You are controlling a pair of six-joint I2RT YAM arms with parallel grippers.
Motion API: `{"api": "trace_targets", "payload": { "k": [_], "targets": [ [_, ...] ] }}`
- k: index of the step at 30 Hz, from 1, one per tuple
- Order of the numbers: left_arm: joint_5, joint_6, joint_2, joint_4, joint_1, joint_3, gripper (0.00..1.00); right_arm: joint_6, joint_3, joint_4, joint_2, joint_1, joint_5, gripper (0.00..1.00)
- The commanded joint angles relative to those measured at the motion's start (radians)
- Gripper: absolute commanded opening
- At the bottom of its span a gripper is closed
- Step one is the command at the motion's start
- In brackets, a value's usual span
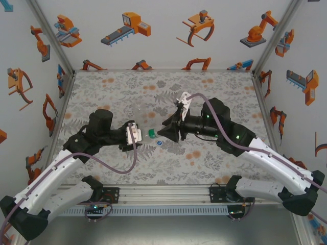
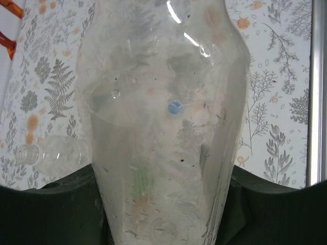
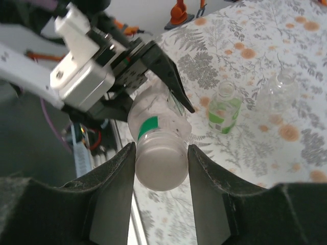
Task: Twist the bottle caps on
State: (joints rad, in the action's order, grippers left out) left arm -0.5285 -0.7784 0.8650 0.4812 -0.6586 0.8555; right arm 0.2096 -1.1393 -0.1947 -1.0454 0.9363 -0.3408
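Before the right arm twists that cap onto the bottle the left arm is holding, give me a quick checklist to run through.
1. Is the left gripper shut on the clear bottle: ok.
2. Is the right gripper closed around the whitish cap: ok.
3. Is that cap square on the neck: cannot tell.
4. Is the blue cap on the table, apart from both grippers: ok.
5. Is the green-labelled bottle off to the side: ok.

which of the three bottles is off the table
The capped bottle, held in the air between both arms' jaws, the right ones on its whitish cap. The green-labelled bottle and the plain clear bottle sit on the table.
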Motion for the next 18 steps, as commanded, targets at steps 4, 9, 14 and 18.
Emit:
{"api": "trace_targets", "payload": {
  "k": [4, 9, 14, 18],
  "targets": [
    [-0.007, 0.020, -0.006, -0.137, -0.007, 0.007, 0.00, 0.463, 0.055, 0.145, 0.027, 0.007, 0.164, 0.13],
    [-0.008, 0.021, -0.002, -0.136, -0.007, 0.007, 0.00, 0.608, 0.026, 0.081, 0.010, 0.007, 0.207, 0.10],
    [-0.011, 0.021, -0.005, -0.137, -0.007, 0.006, 0.00, 0.612, 0.018, 0.090, -0.003, 0.006, 0.188, 0.10],
    [-0.012, 0.019, -0.009, -0.136, -0.007, 0.005, 0.00, 0.573, 0.006, 0.085, -0.004, 0.007, 0.171, 0.16]
  ]
}}
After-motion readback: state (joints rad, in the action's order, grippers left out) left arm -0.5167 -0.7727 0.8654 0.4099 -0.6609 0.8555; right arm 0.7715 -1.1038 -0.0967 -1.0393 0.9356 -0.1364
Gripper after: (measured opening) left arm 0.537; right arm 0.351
